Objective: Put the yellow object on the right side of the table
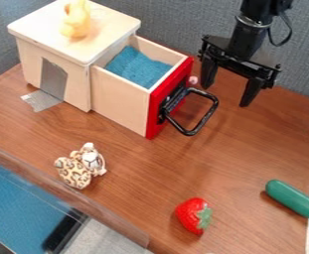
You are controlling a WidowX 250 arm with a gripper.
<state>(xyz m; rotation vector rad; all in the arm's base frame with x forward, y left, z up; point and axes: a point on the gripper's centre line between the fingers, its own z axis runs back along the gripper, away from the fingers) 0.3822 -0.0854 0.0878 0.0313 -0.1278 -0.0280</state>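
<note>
The black gripper (227,95) hangs at the upper right, above the table and to the right of the drawer's red front. Its two fingers stand wide apart with nothing between them. A yellow object (76,20), shaped like a small duck, sits on top of the light wooden box (110,16) at the upper left, well to the left of the gripper. The brown wooden table (243,149) runs beneath everything, its right side below and to the right of the gripper.
An open drawer (122,105) with blue cloth (138,68) and a black handle (195,130) juts from the box. A leopard-spotted toy (76,171) lies front left, a strawberry (193,215) front centre, a green cucumber-like object (292,199) at right. Grey wall behind.
</note>
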